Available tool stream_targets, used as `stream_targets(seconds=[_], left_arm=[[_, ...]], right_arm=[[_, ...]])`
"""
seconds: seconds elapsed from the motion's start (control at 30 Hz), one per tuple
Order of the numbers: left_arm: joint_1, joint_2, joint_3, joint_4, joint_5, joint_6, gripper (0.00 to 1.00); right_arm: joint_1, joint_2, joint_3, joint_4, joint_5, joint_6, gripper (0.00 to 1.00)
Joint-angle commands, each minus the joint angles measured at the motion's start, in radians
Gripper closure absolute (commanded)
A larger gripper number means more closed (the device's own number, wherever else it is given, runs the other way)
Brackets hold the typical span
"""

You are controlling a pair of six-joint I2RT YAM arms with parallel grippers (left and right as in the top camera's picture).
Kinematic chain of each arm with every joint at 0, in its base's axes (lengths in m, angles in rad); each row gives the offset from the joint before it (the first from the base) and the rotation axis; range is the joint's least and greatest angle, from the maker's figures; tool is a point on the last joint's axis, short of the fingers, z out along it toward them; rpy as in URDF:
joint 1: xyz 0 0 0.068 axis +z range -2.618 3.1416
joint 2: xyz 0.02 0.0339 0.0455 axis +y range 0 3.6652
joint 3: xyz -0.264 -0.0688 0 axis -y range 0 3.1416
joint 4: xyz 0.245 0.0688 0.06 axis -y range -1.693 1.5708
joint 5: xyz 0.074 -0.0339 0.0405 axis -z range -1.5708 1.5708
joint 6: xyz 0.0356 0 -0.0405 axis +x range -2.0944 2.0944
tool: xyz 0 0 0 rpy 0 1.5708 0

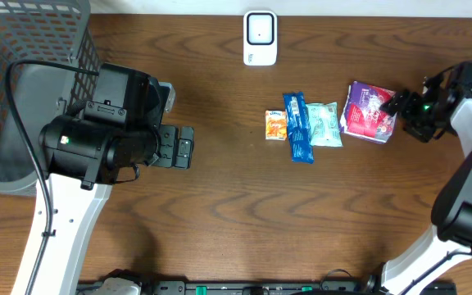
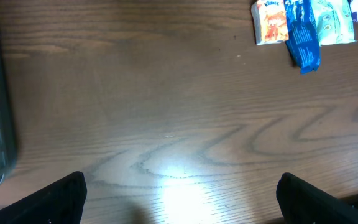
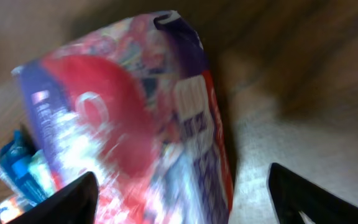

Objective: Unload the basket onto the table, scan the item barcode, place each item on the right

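Item: purple-red packet (image 1: 369, 112), lying flat at the right of the table (image 1: 220, 205). Soft, light, crinkly film (probably slippery); pinch across its long edges. Right gripper (image 1: 396, 104): jaws wide, straddling it, nothing gripped. Left gripper (image 2: 179, 199): spread wide, empty

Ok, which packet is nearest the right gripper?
The purple-and-red packet at the row's right end; the right gripper is at its edge, while the orange packet, blue packet and green packet lie further left.
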Motion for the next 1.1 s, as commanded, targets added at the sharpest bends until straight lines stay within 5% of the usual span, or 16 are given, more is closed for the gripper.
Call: stream_targets(seconds=[0.0,0.17,0.27,0.5,0.87,1.07], left_arm=[[0.005,0.003,0.009,-0.003,-0.013,-0.001,0.02],[0.005,0.003,0.009,-0.003,-0.013,-0.001,0.02],[0.005,0.003,0.009,-0.003,-0.013,-0.001,0.02],[0.005,0.003,0.009,-0.003,-0.013,-0.001,0.03],[0.005,0.003,0.009,-0.003,-0.013,-0.001,0.02],[0.005,0.003,0.009,-0.003,-0.013,-0.001,0.02]], right_arm=[[-0.002,0.054,-0.005,0.011,-0.038,-0.008,0.25],[-0.001,0.108,-0.005,0.035,-0.109,-0.053,0.61],[-0.001,0.109,-0.005,0.031,-0.167,-0.063,0.99],[0.008,0.083,0.014,0.048,-0.456,-0.018,0.99],[0.169,-0.018,0.149,0.138,-0.311,0.215,0.99],[0.318,-0.022,0.219,0.359,-0.174,0.403,0.99]])
